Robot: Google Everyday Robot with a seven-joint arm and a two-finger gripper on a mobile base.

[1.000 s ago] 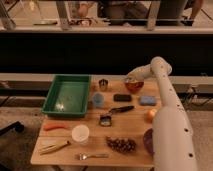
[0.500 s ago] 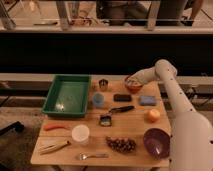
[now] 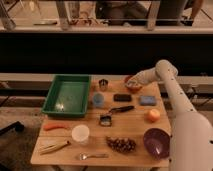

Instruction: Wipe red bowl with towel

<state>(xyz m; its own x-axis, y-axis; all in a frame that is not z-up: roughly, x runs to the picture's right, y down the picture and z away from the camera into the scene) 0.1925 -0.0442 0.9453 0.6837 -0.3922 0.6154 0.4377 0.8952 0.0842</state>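
**Still at the red bowl, arm swinging clear**

Now I am reaching across the wooden table (image 3: 95,150) from its right side. My arm (image 3: 176,96) is bending over the far right corner. A second ago it was lying lower along that edge and covering part of the purple bowl (image 3: 156,141). Now that bowl is showing whole, so the arm is lifting and swinging outward while the wrist is staying put.

The green tray (image 3: 67,95) is sitting on the far left, well apart from my work and playing no part in it.

The red bowl (image 3: 139,89) is standing at the far edge of the table, just behind the blue sponge (image 3: 147,100). It is not sliding or tipping between the pictures.

My gripper (image 3: 131,84) is hanging right at the bowl's left rim, down on it or just inside. It is shifting only slightly from side to side. I am reading that as wiping strokes under way, not an approach or a retreat.

I cannot tell whether the gripper is open or closed. A pale patch there may be the towel, but I cannot tell that either.
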